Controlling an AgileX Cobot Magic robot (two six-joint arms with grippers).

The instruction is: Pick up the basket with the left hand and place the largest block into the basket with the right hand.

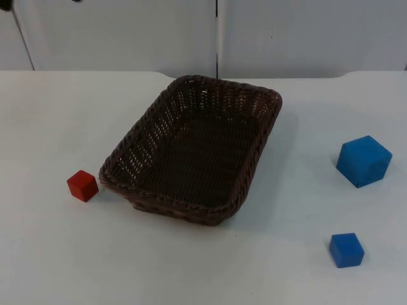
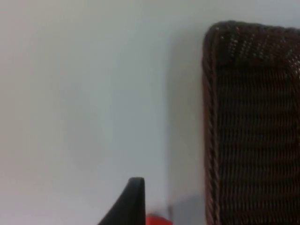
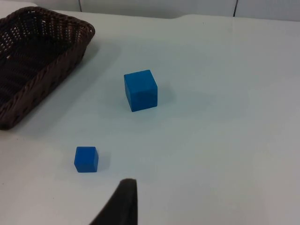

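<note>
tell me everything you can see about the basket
The basket is dark brown wicker, rectangular and shallow, with openwork woven sides and a thick braided rim. It is empty and sits flat on the white table, turned at an angle, near the middle. Neither pincer holds it and no block touches it: the red block lies just off its left corner, while the large blue block and small blue block lie well to its right.

Open table [image 1: 267, 267] surrounds large blue block [image 1: 364, 161]; small blue block [image 1: 346, 250] near.
</note>
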